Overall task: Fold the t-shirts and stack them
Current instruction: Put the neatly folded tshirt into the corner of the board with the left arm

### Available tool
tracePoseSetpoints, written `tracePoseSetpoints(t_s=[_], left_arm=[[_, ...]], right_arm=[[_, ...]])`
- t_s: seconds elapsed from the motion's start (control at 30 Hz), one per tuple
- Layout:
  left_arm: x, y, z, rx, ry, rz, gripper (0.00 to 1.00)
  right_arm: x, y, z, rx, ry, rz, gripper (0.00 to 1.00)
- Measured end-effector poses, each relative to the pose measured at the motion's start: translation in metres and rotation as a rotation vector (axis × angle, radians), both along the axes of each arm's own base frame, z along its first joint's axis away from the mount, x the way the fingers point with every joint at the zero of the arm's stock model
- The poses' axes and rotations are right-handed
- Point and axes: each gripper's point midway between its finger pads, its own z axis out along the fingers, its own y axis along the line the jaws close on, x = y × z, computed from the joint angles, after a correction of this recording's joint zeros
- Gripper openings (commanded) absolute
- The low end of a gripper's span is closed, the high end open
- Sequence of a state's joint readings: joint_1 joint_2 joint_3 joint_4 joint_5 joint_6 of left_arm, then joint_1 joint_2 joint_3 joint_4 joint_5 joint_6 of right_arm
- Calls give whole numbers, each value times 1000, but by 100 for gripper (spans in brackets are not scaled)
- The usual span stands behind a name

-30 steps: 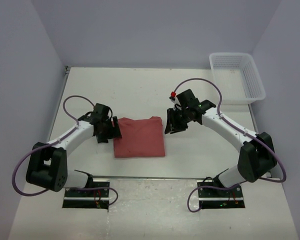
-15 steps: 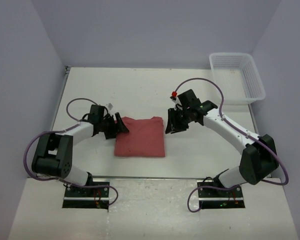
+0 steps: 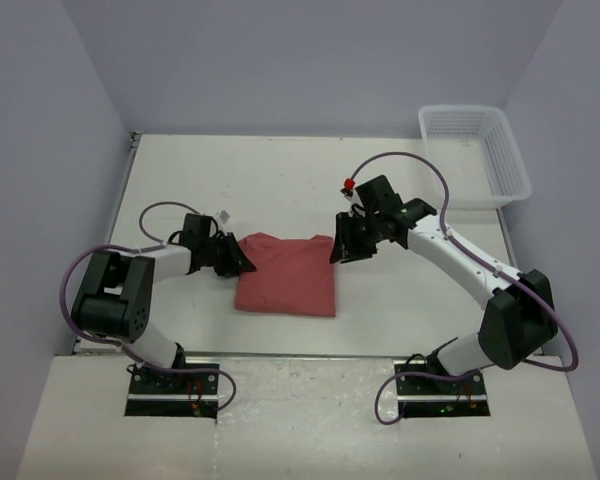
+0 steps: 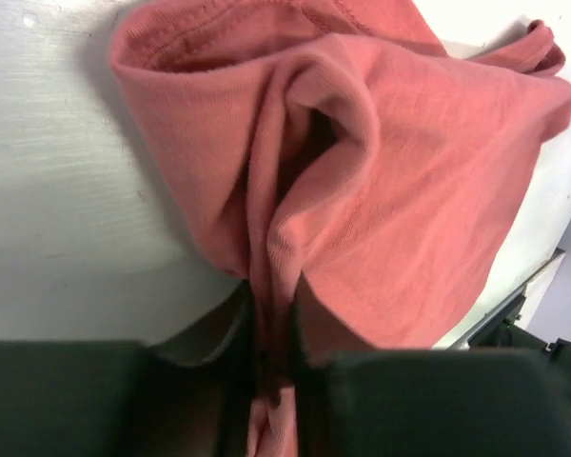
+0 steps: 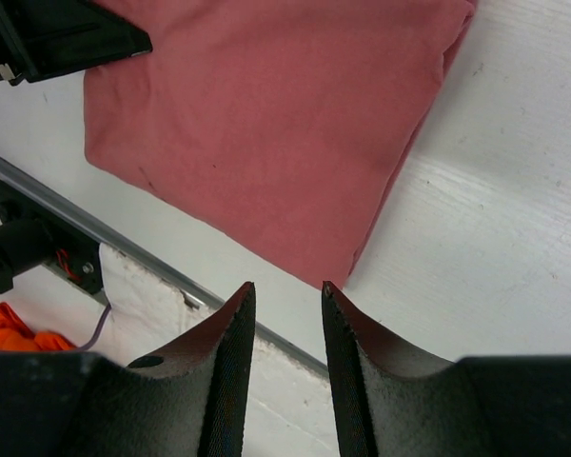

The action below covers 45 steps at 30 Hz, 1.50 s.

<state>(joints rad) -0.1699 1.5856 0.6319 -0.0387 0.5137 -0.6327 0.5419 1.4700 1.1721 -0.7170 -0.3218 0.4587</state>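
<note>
My left gripper [image 4: 276, 314] is clamped on a bunched fold of the soft, thin brick-red cloth t-shirt [image 3: 285, 275], at its 9 o'clock edge. The shirt lies folded mid-table. It is light and limp, so I expect sagging; a hem grips best. My right gripper [image 5: 284, 305] hovers parted and empty at its 2 o'clock corner. The flat white table [image 3: 280, 180] gives room; a white plastic mesh basket [image 3: 470, 150] stands at 2 o'clock.

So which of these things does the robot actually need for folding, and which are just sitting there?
In the job: red t-shirt; left gripper, pinching its edge; right gripper, open.
Lying about: white mesh basket, far right corner.
</note>
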Motion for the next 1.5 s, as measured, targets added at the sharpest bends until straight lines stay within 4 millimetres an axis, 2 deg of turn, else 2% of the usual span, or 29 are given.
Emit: tracePoseSetpoints(t_s=[0.07, 0.27, 0.4, 0.47, 0.7, 0.8, 0.9, 1.03, 1.23, 1.37, 1.5], left_arm=[[1, -1, -2, -1, 13, 0, 0], [6, 1, 0, 38, 53, 8, 0], [24, 22, 7, 198, 35, 40, 0], [40, 34, 17, 281, -5, 59, 0], [104, 65, 72, 492, -200, 96, 0], [127, 76, 85, 568, -251, 107, 0], [151, 87, 86, 641, -263, 108, 0], [184, 107, 76, 707, -254, 111, 0], [231, 160, 66, 798, -237, 149, 0], [254, 192, 75, 863, -260, 164, 0], [286, 214, 97, 908, -316, 162, 0]], right_arm=[[0, 0, 0, 1, 3, -4, 36], [-6, -4, -5, -3, 12, -8, 35], [-13, -8, -6, -1, 12, -10, 35], [-17, -10, -8, -2, 14, -10, 32], [-27, -19, -11, -10, 3, -16, 28], [-32, -22, -14, -14, 5, -17, 28], [-37, -25, -18, -18, 13, -16, 27], [-43, -24, -15, -11, 2, -4, 26], [-62, -11, -7, 2, -18, 73, 23], [-69, -8, -6, 0, -3, 101, 22], [-72, -3, -1, 14, -1, 128, 22]])
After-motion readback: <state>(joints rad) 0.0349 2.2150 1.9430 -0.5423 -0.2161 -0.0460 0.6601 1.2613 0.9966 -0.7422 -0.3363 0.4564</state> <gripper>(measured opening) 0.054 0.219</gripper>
